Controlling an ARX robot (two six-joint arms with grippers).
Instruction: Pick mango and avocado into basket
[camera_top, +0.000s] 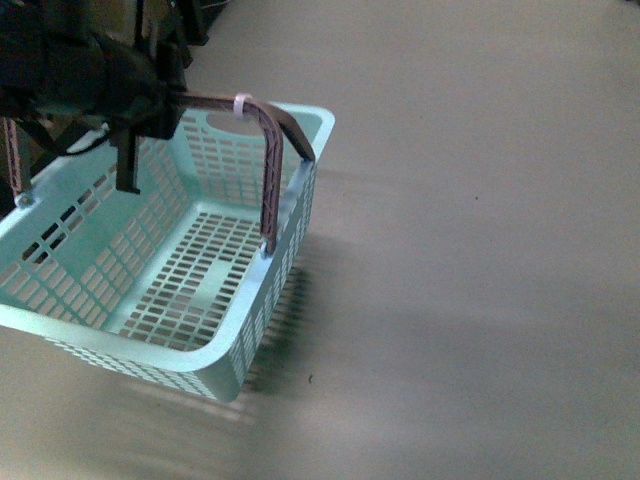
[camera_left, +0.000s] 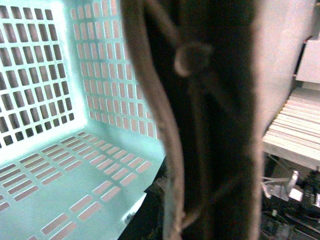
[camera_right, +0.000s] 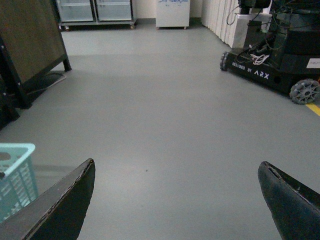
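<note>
The light blue-green basket (camera_top: 215, 345) hangs tilted above the floor at the left of the front view, and its slotted floor is bare. My left gripper (camera_top: 165, 105) is shut on one brown handle (camera_top: 270, 170) at the top of the basket. In the left wrist view that handle (camera_left: 165, 125) fills the middle, with the basket's lattice wall (camera_left: 45, 75) behind it. My right gripper (camera_right: 177, 200) is open over bare floor with nothing between its fingers. A corner of the basket (camera_right: 15, 175) shows beside it. The mango and the avocado are out of view.
Grey floor stretches to the right of the basket. The right wrist view shows a wheeled ARX robot base (camera_right: 270, 55), a dark leaning board (camera_right: 30, 40) and glass-door cabinets (camera_right: 95, 10) at the far wall. White stacked panels (camera_left: 295, 125) appear in the left wrist view.
</note>
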